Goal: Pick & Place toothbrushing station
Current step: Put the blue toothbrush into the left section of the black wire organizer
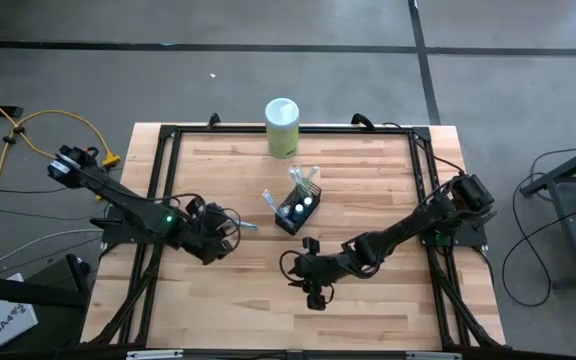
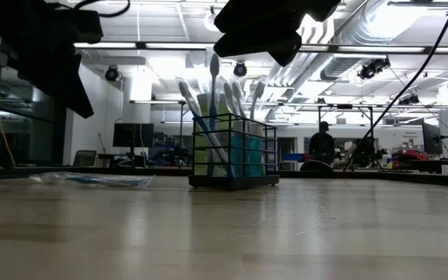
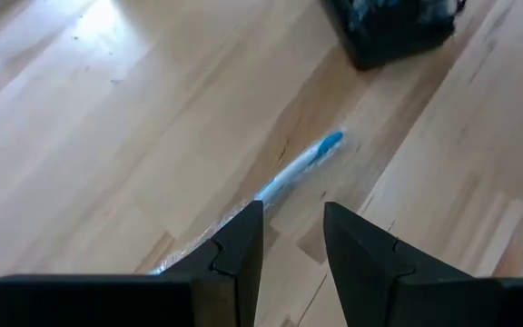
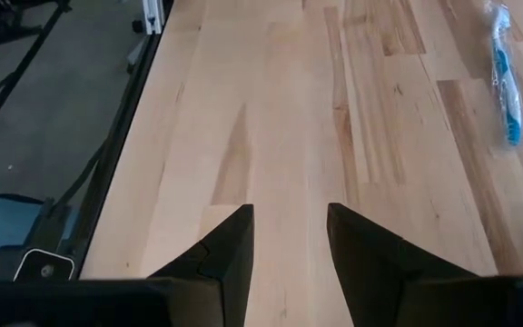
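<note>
Your left gripper [image 3: 293, 238] hangs released over a wrapped toothbrush [image 3: 298, 166] lying loose on the table [image 1: 368, 170], near the mesh holder [image 1: 299, 213] mid-table. Right gripper [image 4: 289, 238] is released too — empty, well apart. Risk: the flat, slippery wrapper slides out as you close — or you nudge the holder.

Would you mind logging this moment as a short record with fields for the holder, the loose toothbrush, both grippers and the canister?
holder: black wire-mesh holder upright mid-table, toothbrushes and two teal tubes inside
loose toothbrush: wrapped toothbrush flat on the table, beside the holder
left gripper: left gripper open, over the wrapped toothbrush's near end
right gripper: right gripper open, over bare wood
canister: green canister at the far edge
</note>
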Robot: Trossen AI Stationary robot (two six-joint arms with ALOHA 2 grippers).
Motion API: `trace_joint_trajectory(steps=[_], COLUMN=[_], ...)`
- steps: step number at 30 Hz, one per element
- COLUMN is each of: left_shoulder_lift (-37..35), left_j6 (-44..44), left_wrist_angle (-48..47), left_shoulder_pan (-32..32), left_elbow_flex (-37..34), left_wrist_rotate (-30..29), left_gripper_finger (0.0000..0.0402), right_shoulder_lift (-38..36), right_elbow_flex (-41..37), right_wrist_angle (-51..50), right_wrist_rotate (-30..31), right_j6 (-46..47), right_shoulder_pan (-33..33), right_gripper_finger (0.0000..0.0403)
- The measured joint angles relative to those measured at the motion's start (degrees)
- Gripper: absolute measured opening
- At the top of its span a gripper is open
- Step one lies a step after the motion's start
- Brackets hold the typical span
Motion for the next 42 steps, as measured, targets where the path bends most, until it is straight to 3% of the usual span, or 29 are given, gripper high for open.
trace_joint_trajectory(steps=[12,19,25,34,42], left_shoulder_lift=[8.17,13.24,15.33,15.37,15.37], left_j6=[12.17,13.60,20.53,38.63,48.07], left_wrist_angle=[9.77,10.58,10.22,9.92,10.38], left_shoulder_pan=[3.97,6.16,8.06,12.15,18.81], left_elbow_flex=[-0.09,-0.09,-0.11,-0.11,-0.11], left_wrist_rotate=[3.28,4.59,5.78,12.01,19.78], left_gripper_finger=[0.0112,0.0112,0.0112,0.0112,0.0112], right_shoulder_lift=[0.00,0.00,0.00,0.00,0.00], right_elbow_flex=[0.00,0.00,0.00,0.00,0.00], right_wrist_angle=[0.02,0.05,0.11,0.17,0.50], right_wrist_rotate=[-1.05,-1.03,-1.01,-0.83,-0.81], right_j6=[0.09,0.22,1.71,4.03,4.74], right_shoulder_pan=[0.91,2.56,4.14,6.34,6.78], right_gripper_finger=[0.0133,0.0133,0.0133,0.0133,0.0133])
